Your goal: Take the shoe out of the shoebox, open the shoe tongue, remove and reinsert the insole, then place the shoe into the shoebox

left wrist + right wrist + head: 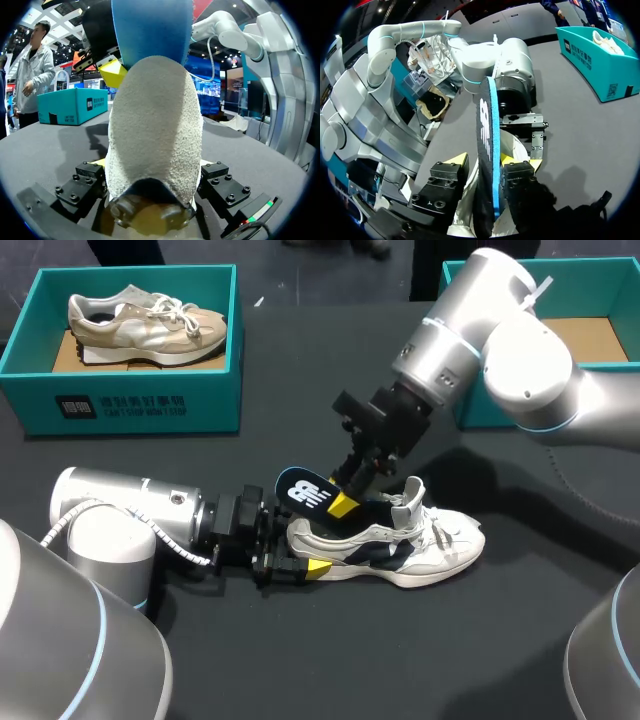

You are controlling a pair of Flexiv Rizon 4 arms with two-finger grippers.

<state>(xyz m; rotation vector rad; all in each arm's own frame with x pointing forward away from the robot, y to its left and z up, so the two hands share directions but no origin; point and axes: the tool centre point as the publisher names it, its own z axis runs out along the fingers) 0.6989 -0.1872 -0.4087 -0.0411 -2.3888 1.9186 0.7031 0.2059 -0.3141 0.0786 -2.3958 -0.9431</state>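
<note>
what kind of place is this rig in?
Probably a robot demo or test bench: dark table, teal shoebox holding a beige shoe, left gripper on a white sneaker, right gripper on its insole.

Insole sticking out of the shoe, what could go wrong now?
The right gripper pinches only a small part of the insole, so it might slip or bend. The left gripper holds the shoe just at the heel, so the shoe could twist if the insole catches inside.

Left fingers (318, 570) closed, lying level; right fingers (343, 505) closed, angled downward.
</note>
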